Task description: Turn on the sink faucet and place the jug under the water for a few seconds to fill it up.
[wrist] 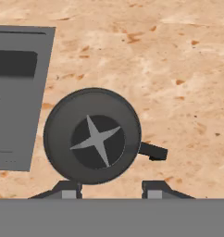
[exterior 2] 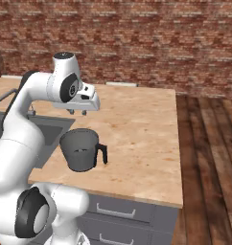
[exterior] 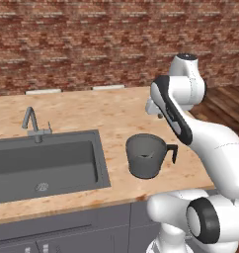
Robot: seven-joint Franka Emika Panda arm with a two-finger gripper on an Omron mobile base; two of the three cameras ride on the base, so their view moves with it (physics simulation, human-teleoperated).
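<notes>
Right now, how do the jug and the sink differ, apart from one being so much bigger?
The jug stands upright on top of the wooden counter; the sink is sunk into it. The jug is round and tapers toward its base, with a black side handle; the sink is a rectangular basin with a round drain. The jug stands apart, to the right of the sink's rim; the sink has a faucet behind it. Both are dark grey and look empty.

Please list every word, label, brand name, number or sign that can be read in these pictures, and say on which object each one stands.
There is no readable text in any view.
The jug carries no label; the pale star shape on its bottom is a pattern, not a letter.
The sink faucet, the sink, the counter and the brick wall bear no words, numbers or signs.
</notes>
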